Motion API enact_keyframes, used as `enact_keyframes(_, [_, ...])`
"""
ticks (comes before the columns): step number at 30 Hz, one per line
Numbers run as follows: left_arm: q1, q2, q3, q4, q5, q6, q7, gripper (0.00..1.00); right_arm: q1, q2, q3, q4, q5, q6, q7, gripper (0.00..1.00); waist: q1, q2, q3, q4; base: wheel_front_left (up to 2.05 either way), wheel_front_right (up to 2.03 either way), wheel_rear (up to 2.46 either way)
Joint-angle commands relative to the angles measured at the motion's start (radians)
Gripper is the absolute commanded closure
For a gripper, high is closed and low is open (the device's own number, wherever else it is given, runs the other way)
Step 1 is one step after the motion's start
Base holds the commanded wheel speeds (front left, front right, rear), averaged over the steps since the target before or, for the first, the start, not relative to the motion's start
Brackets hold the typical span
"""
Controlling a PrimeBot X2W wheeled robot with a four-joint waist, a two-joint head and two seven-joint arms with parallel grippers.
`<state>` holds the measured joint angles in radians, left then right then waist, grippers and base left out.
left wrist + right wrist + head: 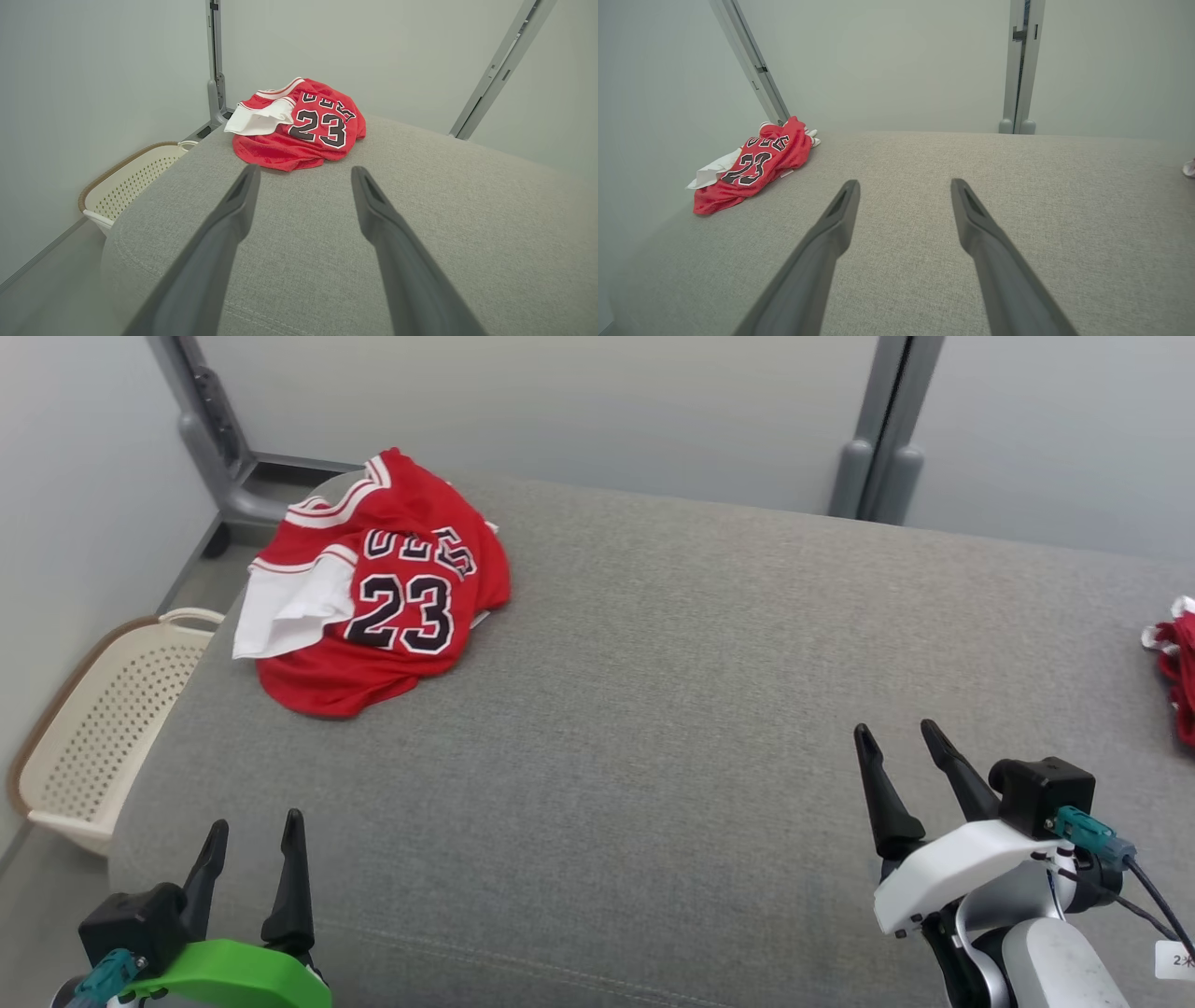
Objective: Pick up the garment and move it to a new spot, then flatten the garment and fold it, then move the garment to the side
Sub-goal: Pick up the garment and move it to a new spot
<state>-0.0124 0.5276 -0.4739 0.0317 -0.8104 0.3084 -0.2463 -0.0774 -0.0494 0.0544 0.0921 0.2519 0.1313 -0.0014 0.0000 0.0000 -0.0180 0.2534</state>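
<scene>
Nearest, low at the front edge: left gripper [258,818] on a green cuff and right gripper [894,726] on a white cuff, both with fingers spread apart, empty, well short of any cloth. Beneath, wide grey fabric-covered cushion [653,663], bare across the middle. Beside its left edge, down on the floor, cream perforated plastic basket [103,728]. At the far left corner of the cushion, crumpled red mesh basketball jersey [401,607] numbered 23, white panel flopped out, hem close to the rounded edge above that basket. At the far right edge, small bunch of red-and-white cloth [1181,663]. Likely trouble from here:
- a long reach to that corner;
- a shallow pinch catching one layer only, then slipping mid-lift;
- a sideways drag nudging the jersey over the edge into the basket;
- flattening begun on a twisted heap, pressing creases in.
</scene>
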Motion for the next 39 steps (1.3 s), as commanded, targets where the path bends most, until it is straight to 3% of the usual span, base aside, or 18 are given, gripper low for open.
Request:
enact_keyframes(1, [-0.008, -0.001, 0.003, -0.004, 0.005, 0.008, 0.000, 0.00, 0.008, -0.002, 0.005, -0.004, 0.000, -0.001, -0.001, 0.00, 0.0000, 0.0000, 0.009, 0.120, 0.00, 0.00, 0.00])
enact_keyframes(9, [0.003, 0.002, 0.010, -0.013, 0.000, 0.012, -0.001, 0.00, 0.013, -0.002, 0.010, 0.006, 0.009, -0.001, -0.008, 0.00, 0.0000, 0.0000, 0.008, 0.202, 0.00, 0.00, 0.00])
enact_keyframes(17, [-0.023, 0.014, 0.006, -0.038, -0.001, 0.002, 0.016, 0.00, 0.013, -0.003, 0.035, 0.019, 0.015, -0.001, -0.006, 0.00, 0.0000, 0.0000, 0.007, 0.183, 0.00, 0.00, 0.00])
enact_keyframes(22, [-0.103, 0.049, 0.000, -0.056, 0.024, -0.020, 0.061, 0.00, 0.004, -0.003, 0.035, 0.018, 0.011, -0.001, -0.005, 0.00, 0.0000, 0.0000, 0.019, 0.137, 0.00, 0.00, 0.00])
enact_keyframes(29, [-0.346, 0.118, 0.021, -0.054, 0.023, -0.094, 0.183, 0.00, -0.032, -0.003, 0.030, -0.004, -0.007, -0.001, -0.001, 0.00, 0.0000, 0.0000, 0.074, 0.036, 0.00, 0.00, 0.00])
enact_keyframes(39, [-0.691, 0.219, 0.077, 0.102, -0.063, -0.201, 0.435, 0.00, -0.110, -0.003, 0.014, -0.061, -0.035, -0.001, 0.000, 0.00, 0.0000, 0.0000, 0.250, -0.160, 0.00, 0.00, 0.00])
